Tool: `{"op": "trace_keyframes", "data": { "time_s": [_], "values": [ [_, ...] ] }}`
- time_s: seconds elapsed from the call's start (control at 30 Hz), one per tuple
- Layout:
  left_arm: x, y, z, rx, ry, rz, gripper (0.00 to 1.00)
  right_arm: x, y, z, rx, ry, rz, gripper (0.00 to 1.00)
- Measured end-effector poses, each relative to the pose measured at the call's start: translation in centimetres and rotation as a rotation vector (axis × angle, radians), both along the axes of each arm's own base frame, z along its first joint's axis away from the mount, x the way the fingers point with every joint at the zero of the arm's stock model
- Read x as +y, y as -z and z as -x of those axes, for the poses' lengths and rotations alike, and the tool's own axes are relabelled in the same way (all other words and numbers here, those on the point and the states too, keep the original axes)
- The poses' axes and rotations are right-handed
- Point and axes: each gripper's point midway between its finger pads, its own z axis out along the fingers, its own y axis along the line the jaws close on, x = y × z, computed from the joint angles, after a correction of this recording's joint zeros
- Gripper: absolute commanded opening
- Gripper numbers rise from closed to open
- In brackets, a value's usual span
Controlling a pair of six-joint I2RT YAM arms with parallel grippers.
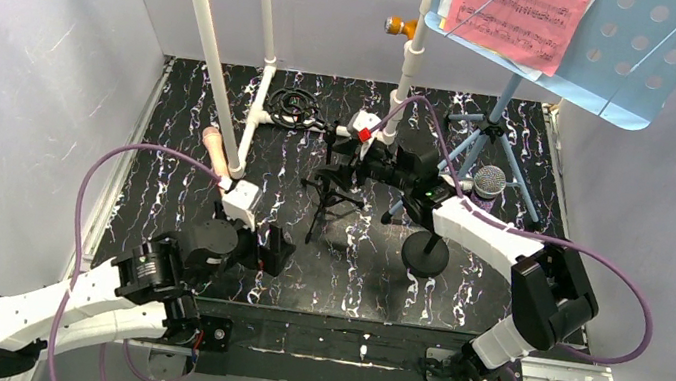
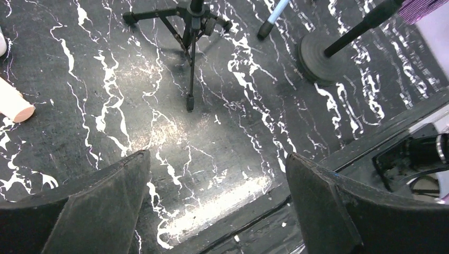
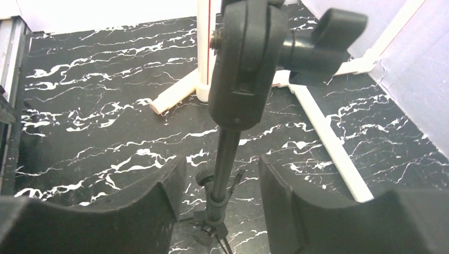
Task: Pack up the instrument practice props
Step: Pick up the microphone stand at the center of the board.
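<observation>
A black tripod mic mount (image 1: 340,186) stands mid-table. My right gripper (image 1: 373,164) is at its upper part. In the right wrist view the tripod's pole (image 3: 225,159) runs between the fingers with a gap on each side, so my right gripper (image 3: 222,174) is open around it. The mount's clip head (image 3: 246,69) looms above. A glittery purple microphone (image 1: 489,183) leans on the round-base mount (image 1: 425,254). The pink microphone (image 1: 212,146) lies at the left. My left gripper (image 2: 218,174) hangs open over bare table near the front edge. The light-blue music rack (image 1: 636,63) carries pink sheet music (image 1: 517,15).
A white pipe frame (image 1: 208,50) rises at the back left and centre, with a foot bar (image 3: 328,143) lying left of the tripod. A coiled black cable (image 1: 291,103) lies at the back. The rack's blue tripod legs (image 1: 483,141) stand at the back right. White walls enclose the table.
</observation>
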Motion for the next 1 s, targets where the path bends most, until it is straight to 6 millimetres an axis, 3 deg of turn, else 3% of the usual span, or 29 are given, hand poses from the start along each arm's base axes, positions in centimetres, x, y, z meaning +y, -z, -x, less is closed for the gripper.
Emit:
{"op": "trace_keyframes", "data": {
  "time_s": [0.13, 0.3, 0.63, 1.0],
  "values": [
    [0.3, -0.7, 0.2, -0.011, -0.005, 0.039, 0.98, 0.2, 0.0, -0.3, -0.033, 0.001, -0.027, 0.48],
    [0.2, 0.1, 0.3, 0.012, 0.0, 0.004, 0.98, 0.6, 0.1, -0.2, -0.044, -0.021, -0.037, 0.41],
    [0.2, 0.6, 0.7, 0.018, 0.039, -0.028, 0.98, 1.6, 0.0, 0.0, -0.022, -0.075, -0.042, 0.03],
    [-1.1, -1.4, 0.5, -0.158, 0.197, -0.058, 0.98, 1.8, -0.5, 0.7, 0.052, -0.115, 0.012, 0.01]
  ]
}}
